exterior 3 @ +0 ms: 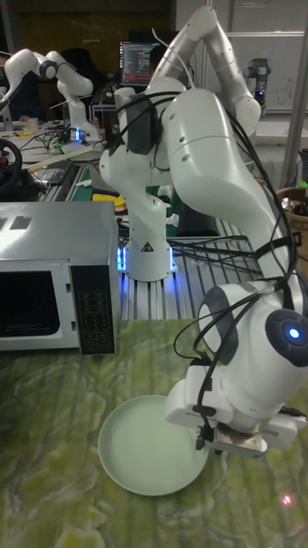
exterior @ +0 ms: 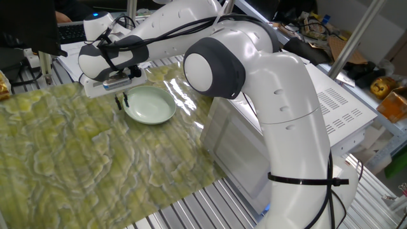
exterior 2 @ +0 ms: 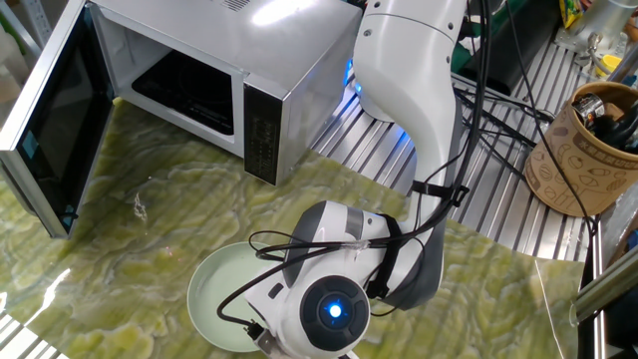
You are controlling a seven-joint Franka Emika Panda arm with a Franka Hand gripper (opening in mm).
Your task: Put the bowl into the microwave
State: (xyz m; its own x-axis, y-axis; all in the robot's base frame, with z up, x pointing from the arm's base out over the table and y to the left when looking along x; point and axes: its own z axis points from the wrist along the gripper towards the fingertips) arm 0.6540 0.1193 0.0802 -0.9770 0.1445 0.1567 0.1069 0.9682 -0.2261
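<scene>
green marbled cloth (exterior: 76, 152) covers the counter (exterior 2: 518, 269), whose bare slatted metal shows at the edges. on the cloth sits the bowl (exterior: 151, 104), upright and empty, well apart from the microwave (exterior 2: 229, 70).

one fixed view shows the jaws (exterior: 121, 100) best: two dark fingers (exterior: 126, 99) point down at the bowl's near-left rim, parted, one just inside the rim and one outside it on the cloth. whether they press on the rim cannot be told. that view shows only the microwave's vented top and its door from the back, with the arm's big joint in front of it.

the other fixed view looks down from behind the wrist, so the jaws are hidden under the arm's round housing with its blue light; only the left part of the bowl (exterior 2: 214, 289) peeks out. this view alone shows the microwave's door (exterior 2: 50, 110) swung wide and the cavity bare inside. a brown patterned cup (exterior 2: 578, 150) stands at the right on the slats.

the tall view shows the bowl (exterior 3: 150, 445) whole but for its right edge, where the wrist hangs over it, and the microwave (exterior 3: 56, 278) front-on at the left, door side cut off. a second white arm (exterior 3: 51, 73) stands far back.
</scene>
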